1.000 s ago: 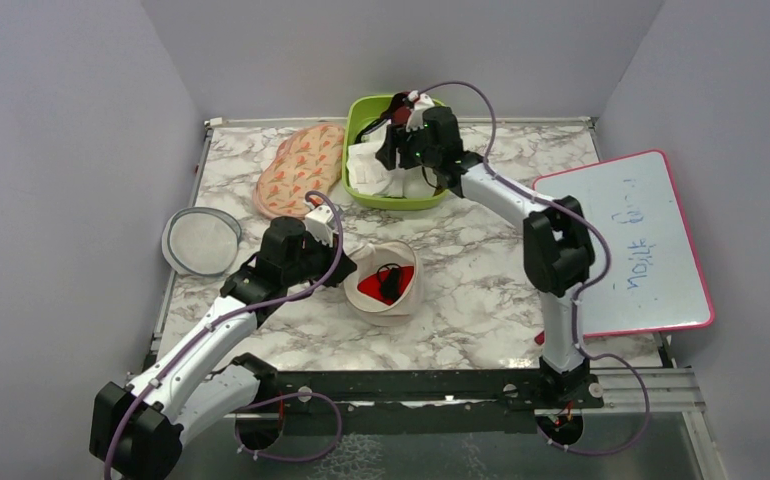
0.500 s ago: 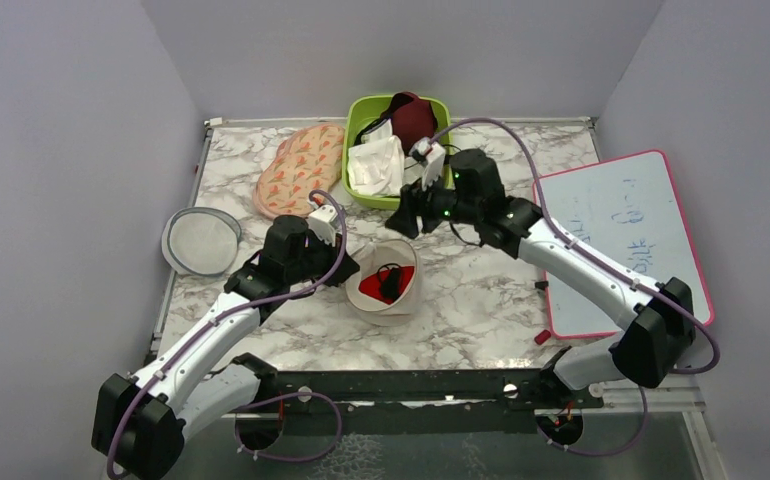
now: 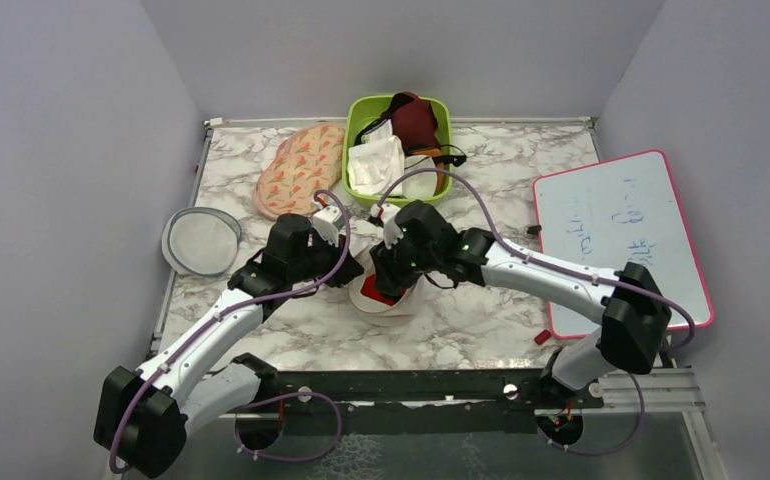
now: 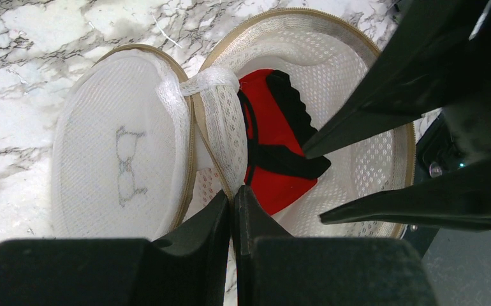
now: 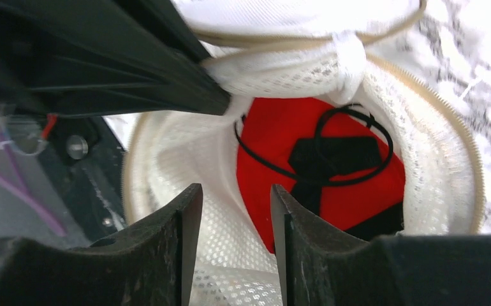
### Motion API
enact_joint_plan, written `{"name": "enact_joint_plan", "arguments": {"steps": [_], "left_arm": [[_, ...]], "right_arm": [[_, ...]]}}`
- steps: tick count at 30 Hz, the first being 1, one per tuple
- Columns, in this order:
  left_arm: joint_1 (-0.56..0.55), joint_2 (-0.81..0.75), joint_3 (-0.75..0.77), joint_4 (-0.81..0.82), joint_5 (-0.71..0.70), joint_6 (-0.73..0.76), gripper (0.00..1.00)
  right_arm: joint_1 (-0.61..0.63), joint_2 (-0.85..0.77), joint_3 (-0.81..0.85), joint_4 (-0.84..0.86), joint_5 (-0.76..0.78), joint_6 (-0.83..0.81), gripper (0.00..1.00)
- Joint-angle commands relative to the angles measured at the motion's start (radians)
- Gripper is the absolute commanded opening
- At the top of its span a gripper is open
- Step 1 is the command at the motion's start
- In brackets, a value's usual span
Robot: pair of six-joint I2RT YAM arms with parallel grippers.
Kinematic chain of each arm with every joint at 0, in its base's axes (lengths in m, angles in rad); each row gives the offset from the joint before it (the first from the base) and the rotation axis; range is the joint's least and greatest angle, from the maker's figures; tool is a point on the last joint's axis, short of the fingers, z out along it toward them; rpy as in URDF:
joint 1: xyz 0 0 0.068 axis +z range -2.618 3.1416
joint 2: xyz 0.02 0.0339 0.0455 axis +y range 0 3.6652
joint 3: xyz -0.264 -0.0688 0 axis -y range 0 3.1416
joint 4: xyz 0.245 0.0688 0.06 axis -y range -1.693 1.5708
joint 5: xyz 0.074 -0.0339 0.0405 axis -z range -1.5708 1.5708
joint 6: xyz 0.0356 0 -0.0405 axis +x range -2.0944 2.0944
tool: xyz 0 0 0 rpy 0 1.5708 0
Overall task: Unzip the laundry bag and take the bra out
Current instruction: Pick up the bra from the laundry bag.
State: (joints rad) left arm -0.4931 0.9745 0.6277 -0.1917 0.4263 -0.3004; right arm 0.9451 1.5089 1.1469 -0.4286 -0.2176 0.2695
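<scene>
Right hand (image 5: 233, 199) hovers just above bra (image 5: 275, 150) inside laundry bag (image 5: 425, 131).

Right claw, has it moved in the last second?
Yes. The right claw left the green bin at the back and came nearer, now over the open laundry bag.

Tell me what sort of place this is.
Probably a lab test booth, not a home: plain grey walls box in a marble-patterned table, and a whiteboard lies at its right side.

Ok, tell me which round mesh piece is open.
The cream laundry bag in the middle, unzipped with the red bra inside; the grey-rimmed disc at left lies flat.
</scene>
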Motion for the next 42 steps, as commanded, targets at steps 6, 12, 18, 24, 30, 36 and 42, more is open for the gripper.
{"name": "enact_joint_plan", "arguments": {"steps": [6, 12, 18, 24, 30, 36, 42], "left_arm": [[-0.004, -0.002, 0.007, 0.033, 0.049, 0.0, 0.0], [-0.004, 0.012, 0.006, 0.045, 0.069, -0.006, 0.0], [-0.004, 0.032, 0.006, 0.047, 0.082, -0.008, 0.0], [-0.005, 0.029, 0.006, 0.047, 0.079, -0.008, 0.0], [-0.004, 0.057, 0.006, 0.049, 0.078, -0.008, 0.0], [-0.004, 0.071, 0.006, 0.044, 0.066, -0.006, 0.0], [-0.004, 0.082, 0.006, 0.048, 0.074, -0.009, 0.0]], "right_arm": [[0.031, 0.113, -0.048, -0.04, 0.282, 0.024, 0.52], [0.031, 0.155, -0.102, 0.022, 0.288, -0.01, 0.71], [0.031, 0.239, -0.151, 0.15, 0.32, -0.026, 0.8], [0.066, 0.324, -0.169, 0.171, 0.437, 0.017, 0.72], [0.068, 0.248, -0.206, 0.244, 0.418, 0.03, 0.26], [0.068, 0.102, -0.255, 0.358, 0.39, 0.043, 0.01], [0.068, -0.001, -0.282, 0.414, 0.382, 0.058, 0.01]]}}
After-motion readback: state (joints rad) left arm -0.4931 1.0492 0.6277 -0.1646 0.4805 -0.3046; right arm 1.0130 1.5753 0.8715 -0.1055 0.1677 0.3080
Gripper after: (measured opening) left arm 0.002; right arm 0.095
